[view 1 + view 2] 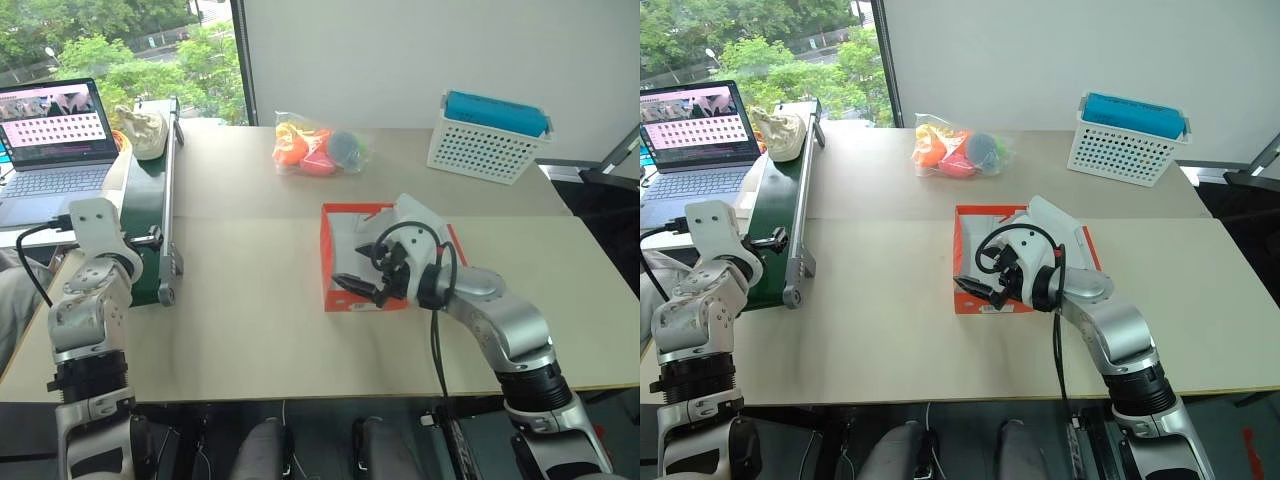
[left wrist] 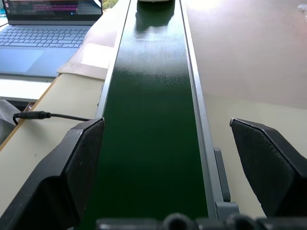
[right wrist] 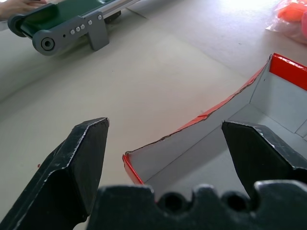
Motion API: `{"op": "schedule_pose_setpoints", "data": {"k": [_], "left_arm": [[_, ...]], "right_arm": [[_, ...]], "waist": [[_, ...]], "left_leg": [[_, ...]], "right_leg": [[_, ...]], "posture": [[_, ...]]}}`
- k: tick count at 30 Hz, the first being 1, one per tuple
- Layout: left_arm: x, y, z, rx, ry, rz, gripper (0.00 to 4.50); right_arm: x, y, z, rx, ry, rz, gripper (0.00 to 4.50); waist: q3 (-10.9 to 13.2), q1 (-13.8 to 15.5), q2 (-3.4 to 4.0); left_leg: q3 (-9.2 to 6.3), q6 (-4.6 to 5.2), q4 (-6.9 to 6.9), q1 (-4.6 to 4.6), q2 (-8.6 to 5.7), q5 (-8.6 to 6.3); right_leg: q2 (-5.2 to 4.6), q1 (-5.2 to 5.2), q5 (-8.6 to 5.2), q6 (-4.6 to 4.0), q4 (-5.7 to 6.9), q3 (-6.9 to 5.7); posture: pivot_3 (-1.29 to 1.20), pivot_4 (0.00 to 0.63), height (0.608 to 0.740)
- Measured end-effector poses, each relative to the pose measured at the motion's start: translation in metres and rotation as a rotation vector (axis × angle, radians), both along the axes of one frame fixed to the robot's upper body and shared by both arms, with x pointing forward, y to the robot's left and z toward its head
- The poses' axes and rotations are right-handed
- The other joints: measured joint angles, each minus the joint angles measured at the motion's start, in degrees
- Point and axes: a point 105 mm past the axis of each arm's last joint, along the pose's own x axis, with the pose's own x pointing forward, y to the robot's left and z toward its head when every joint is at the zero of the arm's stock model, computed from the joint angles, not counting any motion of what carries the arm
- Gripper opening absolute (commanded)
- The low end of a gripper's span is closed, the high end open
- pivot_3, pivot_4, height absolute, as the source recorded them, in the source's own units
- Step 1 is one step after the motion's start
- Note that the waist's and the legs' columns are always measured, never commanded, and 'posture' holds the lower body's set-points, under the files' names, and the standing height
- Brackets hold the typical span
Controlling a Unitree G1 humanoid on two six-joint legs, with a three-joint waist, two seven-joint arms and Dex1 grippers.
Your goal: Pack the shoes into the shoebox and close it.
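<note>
The orange-red shoebox (image 1: 341, 262) stands open in the middle of the table, with white paper (image 1: 415, 216) rising at its far right side. My right gripper (image 3: 164, 123) hovers open over the box's near left corner, and nothing sits between its fingers. One cream-white shoe (image 1: 141, 131) lies at the far end of the green conveyor belt (image 1: 148, 195). My left gripper (image 2: 165, 124) is open above the belt's near end. It points along the belt toward the shoe, well short of it. The part of the box floor (image 3: 280, 98) that shows is bare.
A laptop (image 1: 55, 140) sits left of the conveyor, with a black cable (image 2: 33, 115) beside the belt. At the back of the table are a clear bag of colourful toys (image 1: 318, 148) and a white perforated basket (image 1: 487, 145) holding a blue item.
</note>
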Motion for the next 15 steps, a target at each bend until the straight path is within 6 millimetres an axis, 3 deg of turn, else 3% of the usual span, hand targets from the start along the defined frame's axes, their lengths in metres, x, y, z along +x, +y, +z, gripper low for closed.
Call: {"op": "schedule_pose_setpoints", "data": {"k": [7,15], "left_arm": [[0.003,0.006,0.012,0.005,0.016,0.012,4.5],[0.004,0.017,0.012,0.013,0.043,0.039,4.5]], "right_arm": [[0.001,-0.001,-0.001,-0.001,0.004,-0.006,4.45],[0.003,-0.001,-0.003,-0.001,0.012,-0.013,4.45]], "waist": [[0.0,0.0,-0.05],[0.0,0.0,-0.07]], "left_leg": [[0.0,-0.01,0.0,0.0,-0.01,0.0],[0.0,-0.09,-0.01,0.0,0.0,0.05]], "right_leg": [[0.0,0.0,0.0,0.0,0.0,0.0],[0.0,-0.01,0.0,0.0,0.0,-0.01]], "posture": [[0.0,0.15,0.699],[0.0,0.15,0.699]]}}
